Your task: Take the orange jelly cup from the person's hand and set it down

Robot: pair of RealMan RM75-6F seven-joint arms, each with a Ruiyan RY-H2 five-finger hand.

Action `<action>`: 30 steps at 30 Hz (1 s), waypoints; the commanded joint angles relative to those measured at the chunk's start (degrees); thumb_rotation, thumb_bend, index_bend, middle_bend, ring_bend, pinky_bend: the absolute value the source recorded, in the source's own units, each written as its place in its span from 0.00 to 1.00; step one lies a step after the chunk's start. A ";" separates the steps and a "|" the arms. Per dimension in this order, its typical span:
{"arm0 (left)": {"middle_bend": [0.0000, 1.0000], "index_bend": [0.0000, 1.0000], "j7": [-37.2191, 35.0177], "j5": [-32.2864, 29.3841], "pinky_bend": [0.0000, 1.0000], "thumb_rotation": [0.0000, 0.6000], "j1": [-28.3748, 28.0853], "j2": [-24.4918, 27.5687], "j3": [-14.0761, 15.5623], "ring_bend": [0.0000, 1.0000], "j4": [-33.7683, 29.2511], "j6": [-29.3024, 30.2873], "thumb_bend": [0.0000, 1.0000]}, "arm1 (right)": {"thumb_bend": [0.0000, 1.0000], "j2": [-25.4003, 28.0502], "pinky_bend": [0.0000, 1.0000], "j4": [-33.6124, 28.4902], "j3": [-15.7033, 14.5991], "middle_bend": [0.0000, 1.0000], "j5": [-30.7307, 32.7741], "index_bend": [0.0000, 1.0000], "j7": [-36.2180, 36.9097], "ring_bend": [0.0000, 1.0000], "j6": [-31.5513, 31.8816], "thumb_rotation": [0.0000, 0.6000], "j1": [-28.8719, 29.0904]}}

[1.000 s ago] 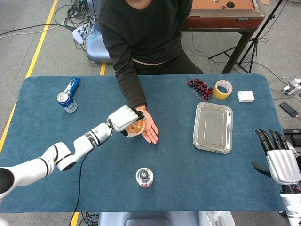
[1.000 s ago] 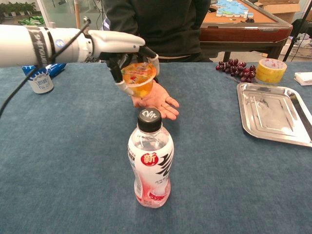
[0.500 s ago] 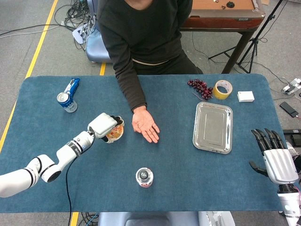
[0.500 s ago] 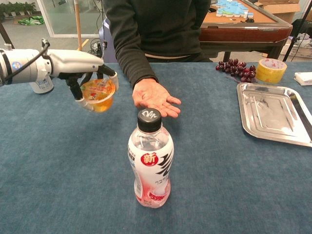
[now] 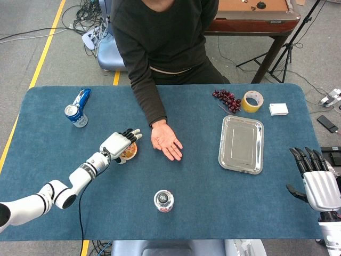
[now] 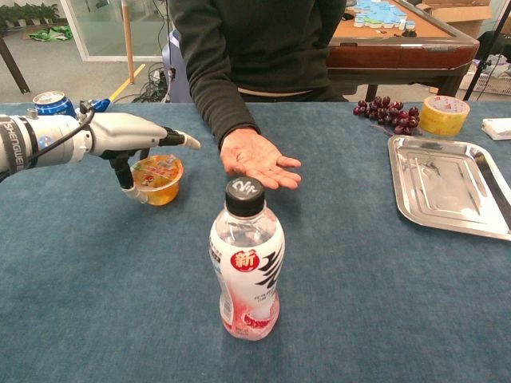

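Blue cloth-covered table (image 5: 213,213) spanning both views, with a person in a dark long-sleeved top (image 5: 160,42) seated at the far edge, open palm of the person's hand (image 5: 166,141) resting face up near the middle. Rectangular shiny metal tray (image 5: 241,144) lying to the right. White left robot hand (image 5: 118,144) stretched out left of the palm, fingers spread and extended flat above the orange jelly cup (image 6: 157,179), thumb down beside the cup's left wall (touching or just apart, cannot tell). Cup standing upright on the cloth, well left of the palm. White right robot hand (image 5: 318,181) at the near right edge of the table, dark fingers apart and holding nothing. Clear plastic bottle with black cap and pink label (image 6: 246,263) upright at the near middle. Blue drink can (image 5: 75,116) far left, yellow roll of tape (image 5: 252,101) and dark red grapes (image 5: 227,100) far right.
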 commanded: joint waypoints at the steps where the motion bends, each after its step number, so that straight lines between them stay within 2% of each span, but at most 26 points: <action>1: 0.00 0.00 0.63 -2.79 0.26 1.00 1.00 3.16 -1.75 0.00 -4.48 0.13 0.17 | 0.15 -0.13 0.08 0.17 0.03 0.10 -0.03 0.05 0.18 0.00 -0.25 1.00 0.16; 7: 0.00 0.00 0.79 -5.93 0.24 1.00 5.57 9.28 -4.09 0.00 -13.17 7.68 0.17 | 0.15 0.11 0.08 0.80 0.21 0.10 0.68 0.05 0.93 0.00 -0.67 1.00 0.19; 10: 0.00 0.00 1.85 -7.36 0.24 1.00 8.61 11.87 -4.30 0.00 -16.87 12.09 0.17 | 0.15 0.38 0.08 0.81 0.28 0.10 0.82 0.05 1.11 0.00 -0.99 1.00 0.34; 15: 0.00 0.00 4.52 -9.66 0.24 1.00 15.74 15.04 -4.05 0.00 -23.60 22.86 0.17 | 0.15 0.99 0.08 0.43 0.35 0.10 0.92 0.05 2.90 0.00 -1.89 1.00 0.77; 18: 0.00 0.00 6.34 -10.23 0.24 1.00 20.88 15.86 -3.03 0.00 -26.89 30.18 0.17 | 0.15 1.05 0.08 0.55 0.26 0.10 0.55 0.05 3.69 0.00 -1.99 1.00 0.89; 22: 0.00 0.00 9.21 -10.18 0.24 1.00 26.39 16.90 -0.56 0.00 -30.05 36.44 0.17 | 0.16 0.80 0.08 0.99 -0.20 0.10 -0.34 0.05 4.46 0.00 -2.42 1.00 1.12; 30: 0.00 0.00 10.32 -5.15 0.23 1.00 35.44 16.77 3.43 0.00 -31.33 46.37 0.17 | 0.16 0.60 0.08 1.29 -0.82 0.10 -3.23 0.05 5.34 0.00 -0.96 1.00 1.04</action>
